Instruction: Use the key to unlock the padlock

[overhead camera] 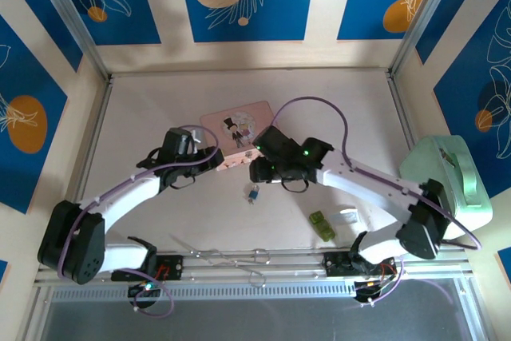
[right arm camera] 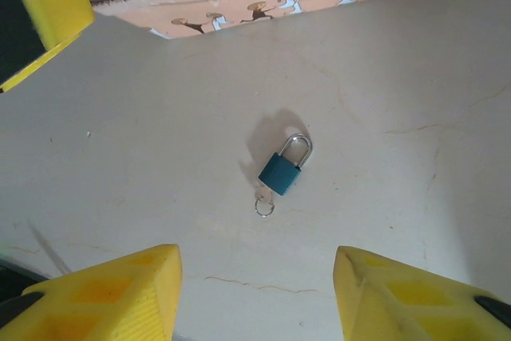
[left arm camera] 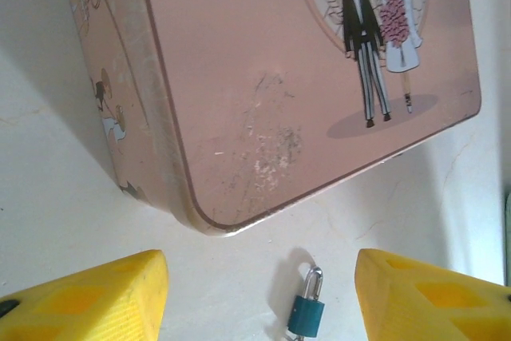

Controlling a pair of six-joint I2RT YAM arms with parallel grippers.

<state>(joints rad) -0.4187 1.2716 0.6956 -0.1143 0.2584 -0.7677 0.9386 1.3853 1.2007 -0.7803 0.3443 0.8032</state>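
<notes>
**Top external.** We list the padlock loose on the worktop, on the side of both jaws away from the pink box. We judge the right gripper nearer to it than the left gripper.

**Left wrist.** Left gripper: jaws spread wide, holding nothing. The padlock lies in the gap, closer to the right-hand finger, with its shackle pointing away toward the pink box.

**Right wrist.** Right gripper: jaws spread wide, empty. The padlock lies ahead, roughly centred on the gap. Its long axis is tilted, shackle away and rightward, with a small ring at the body end. We cannot make out a key.
</notes>
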